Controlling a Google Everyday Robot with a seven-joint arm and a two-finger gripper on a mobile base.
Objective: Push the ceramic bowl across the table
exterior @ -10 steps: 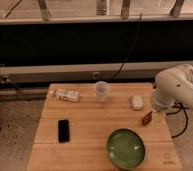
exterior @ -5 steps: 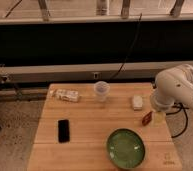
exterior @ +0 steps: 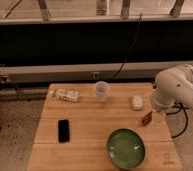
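Observation:
The ceramic bowl (exterior: 125,148) is a wide, glossy green dish near the front edge of the table (exterior: 90,122), right of the middle. My white arm (exterior: 175,90) reaches in from the right. My gripper (exterior: 158,117) hangs below it at the table's right edge, behind and to the right of the bowl and apart from it. It hangs well above a small red-brown packet (exterior: 147,118).
A clear plastic cup (exterior: 101,91) stands at the back centre. A wrapped snack packet (exterior: 67,95) lies back left and a black phone (exterior: 63,130) front left. A small white object (exterior: 136,102) lies back right. A dark wall with cables runs behind the table.

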